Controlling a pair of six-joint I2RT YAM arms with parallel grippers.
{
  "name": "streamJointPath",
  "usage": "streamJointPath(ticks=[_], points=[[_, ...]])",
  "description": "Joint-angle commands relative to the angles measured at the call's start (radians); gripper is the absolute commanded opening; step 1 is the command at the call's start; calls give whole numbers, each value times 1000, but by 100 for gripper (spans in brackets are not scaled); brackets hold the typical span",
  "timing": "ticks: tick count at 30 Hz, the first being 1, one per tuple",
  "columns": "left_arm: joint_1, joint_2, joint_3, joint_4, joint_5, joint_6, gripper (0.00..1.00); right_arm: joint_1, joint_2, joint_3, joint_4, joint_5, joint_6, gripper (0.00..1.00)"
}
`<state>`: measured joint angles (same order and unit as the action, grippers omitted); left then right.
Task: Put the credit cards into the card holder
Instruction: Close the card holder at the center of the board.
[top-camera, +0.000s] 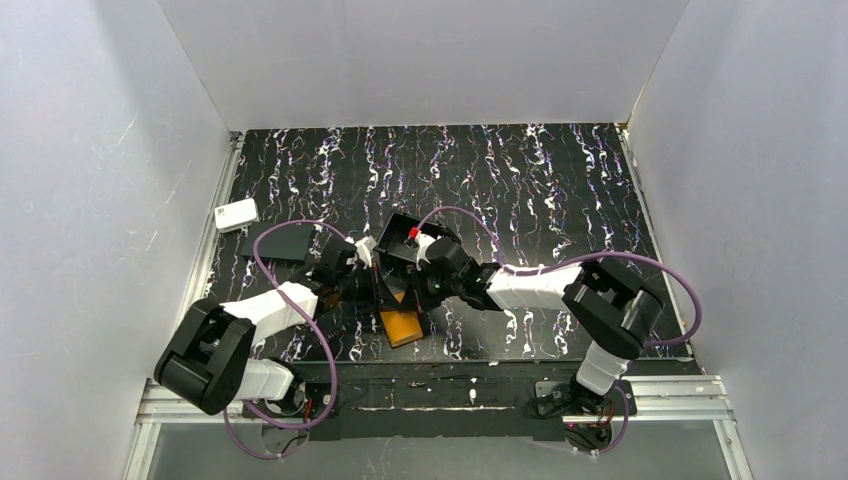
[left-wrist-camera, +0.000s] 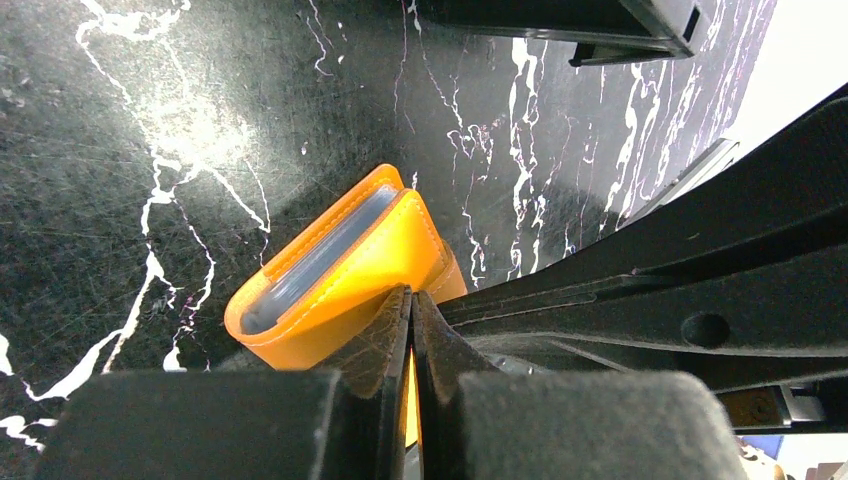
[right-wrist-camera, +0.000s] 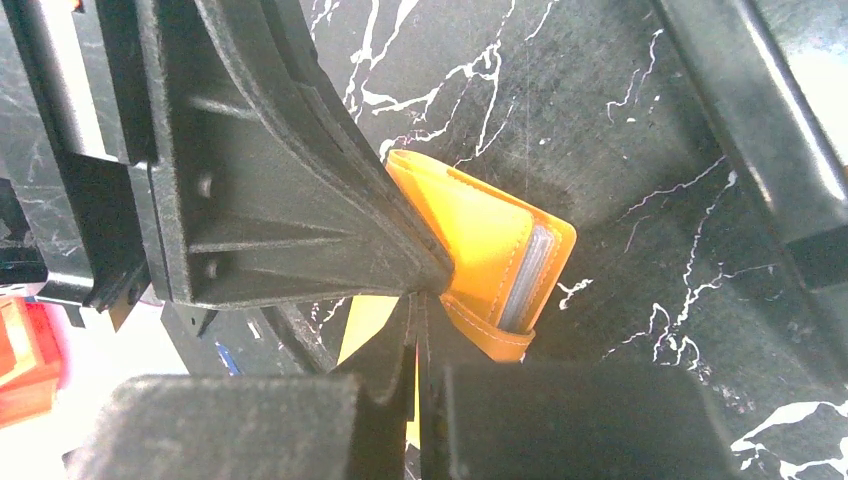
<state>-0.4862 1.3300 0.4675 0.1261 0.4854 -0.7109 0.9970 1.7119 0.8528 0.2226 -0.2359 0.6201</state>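
The card holder (top-camera: 402, 326) is an orange bifold lying near the table's front middle, nearly folded shut. Both grippers meet over its far end. In the left wrist view my left gripper (left-wrist-camera: 411, 297) is shut on an orange flap of the card holder (left-wrist-camera: 340, 270), and an orange strip shows between the jaws. My right gripper (right-wrist-camera: 418, 300) is likewise shut on an orange edge of the card holder (right-wrist-camera: 480, 235). Pale grey layers (right-wrist-camera: 535, 270) sit between the covers; I cannot tell whether they are the credit cards or pockets. No loose cards are in view.
A black open box tray (top-camera: 405, 235) stands just behind the grippers. A flat black rectangle (top-camera: 283, 243) and a white rounded box (top-camera: 236, 214) lie at the left. White walls close the table on three sides. The right arm's finger (left-wrist-camera: 700, 300) crowds the left wrist view.
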Motion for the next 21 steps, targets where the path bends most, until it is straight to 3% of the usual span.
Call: streamJointPath(ticks=[1,21], points=[[-23,35,-47,-59,-70,7,0,67,125,-70,46,-127,-19,1],[-23,25,-65,-59,-74,8,0,-8,144,-132,234,-398,-60,1]])
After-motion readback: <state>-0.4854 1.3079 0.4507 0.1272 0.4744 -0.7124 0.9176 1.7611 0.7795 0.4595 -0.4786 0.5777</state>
